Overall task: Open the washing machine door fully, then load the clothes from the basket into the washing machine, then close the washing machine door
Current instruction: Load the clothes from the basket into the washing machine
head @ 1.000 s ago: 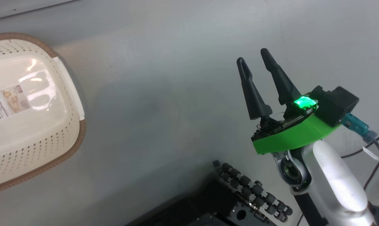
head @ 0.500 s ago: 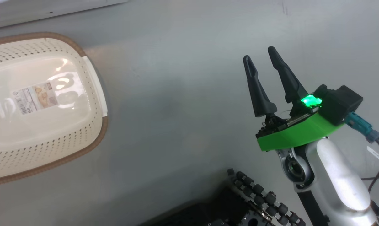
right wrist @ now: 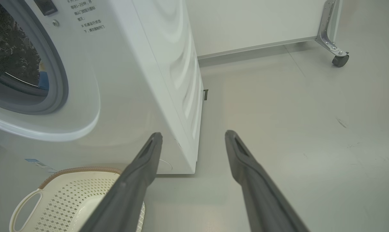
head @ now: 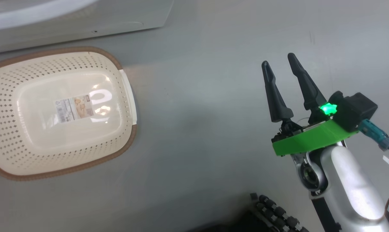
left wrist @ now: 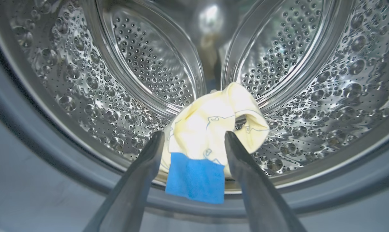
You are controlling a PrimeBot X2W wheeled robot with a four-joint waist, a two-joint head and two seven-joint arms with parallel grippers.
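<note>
Loading looks finished: clothes [left wrist: 210,122] lie in the drum [left wrist: 310,106], basket [head: 85,51] bare, left tool [left wrist: 194,134] and right tool [head: 278,59] wide and empty. Next I withdraw and swing the door shut.

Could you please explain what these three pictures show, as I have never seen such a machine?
It is a wheeled robot with two arms, each ending in a two-fingered end effector. The head camera looks down at the floor, an empty basket and the open right end effector. The left wrist camera looks along the open left end effector into the steel drum, where the clothes lie at the front edge, not gripped. The right wrist camera shows the washing machine from outside. Nothing is held.
</note>
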